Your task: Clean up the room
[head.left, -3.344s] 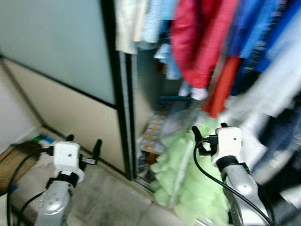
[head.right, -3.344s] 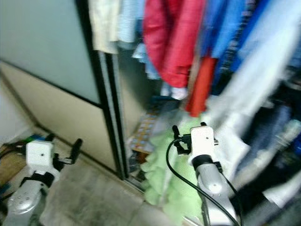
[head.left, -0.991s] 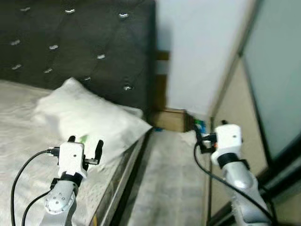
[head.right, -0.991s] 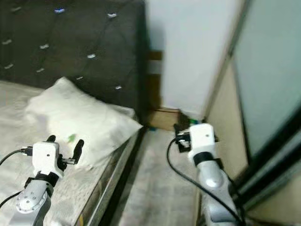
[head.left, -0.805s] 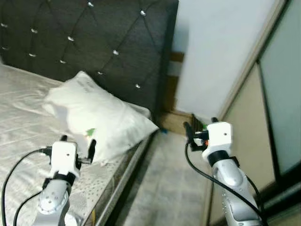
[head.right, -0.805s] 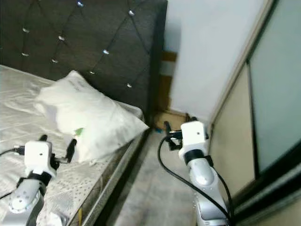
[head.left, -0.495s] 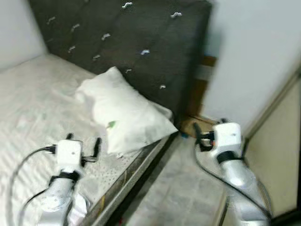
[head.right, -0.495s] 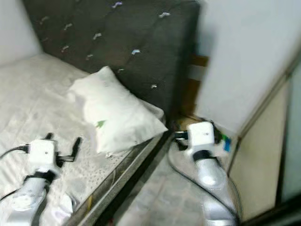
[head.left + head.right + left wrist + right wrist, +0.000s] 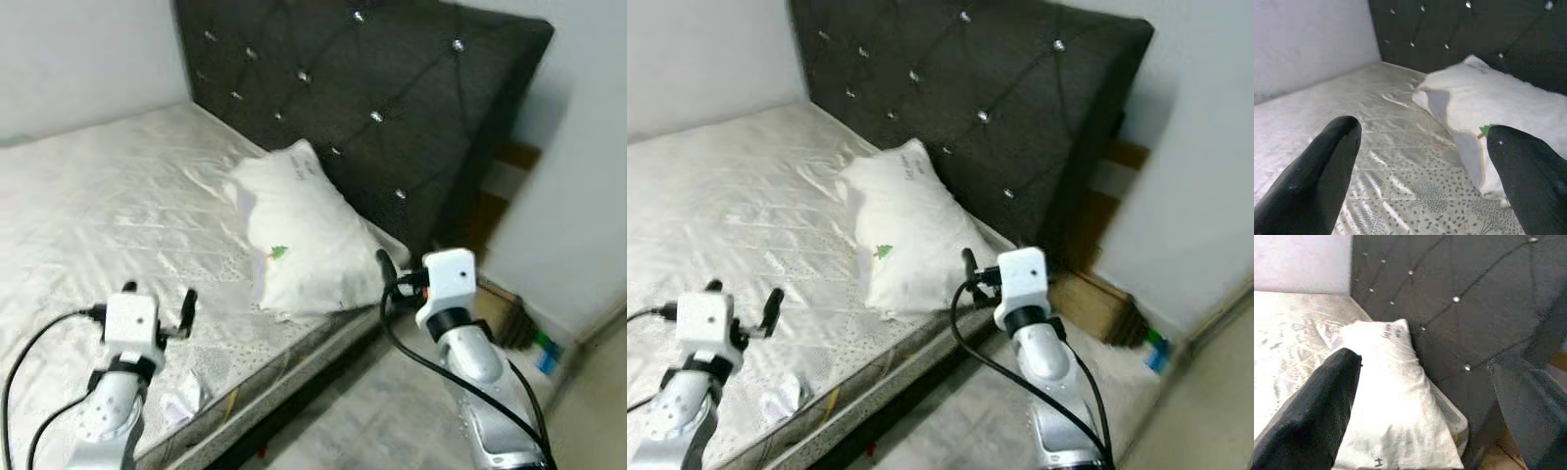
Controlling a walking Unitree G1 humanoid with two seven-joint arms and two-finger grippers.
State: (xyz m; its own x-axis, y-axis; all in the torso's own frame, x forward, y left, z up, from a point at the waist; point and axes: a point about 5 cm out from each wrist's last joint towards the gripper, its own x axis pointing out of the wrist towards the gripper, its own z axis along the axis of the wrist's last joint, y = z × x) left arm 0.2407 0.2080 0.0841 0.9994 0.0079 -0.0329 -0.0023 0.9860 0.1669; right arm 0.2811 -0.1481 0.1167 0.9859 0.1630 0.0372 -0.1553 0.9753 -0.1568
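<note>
**Bed faced, nothing yet taken up**

The step in hand is judged to be an approach and survey: the bed (image 9: 88,206) is faced from its near right corner, and no object is held. The left gripper (image 9: 157,299) is held low over the near edge of the mattress, its jaws spread apart and empty. The right gripper (image 9: 970,274) is raised just beside the bed's right edge, near the white pillow (image 9: 299,230); in the right wrist view its two fingers (image 9: 1327,401) stand well apart with nothing between them.

The pillow lies askew at the far right of the bed, against the dark tufted headboard (image 9: 392,88). A small white crumpled item (image 9: 186,399) rests on the near edge of the mattress, just beside the left arm.

The next move is judged to call for a target to be chosen, either the crumpled item or the pillow, and for the turn left to go on until the bed is faced squarely.

What the crumpled item is cannot be told. The objects on the floor (image 9: 392,431) by the far right wall are blurred and partly hidden behind the right arm.
</note>
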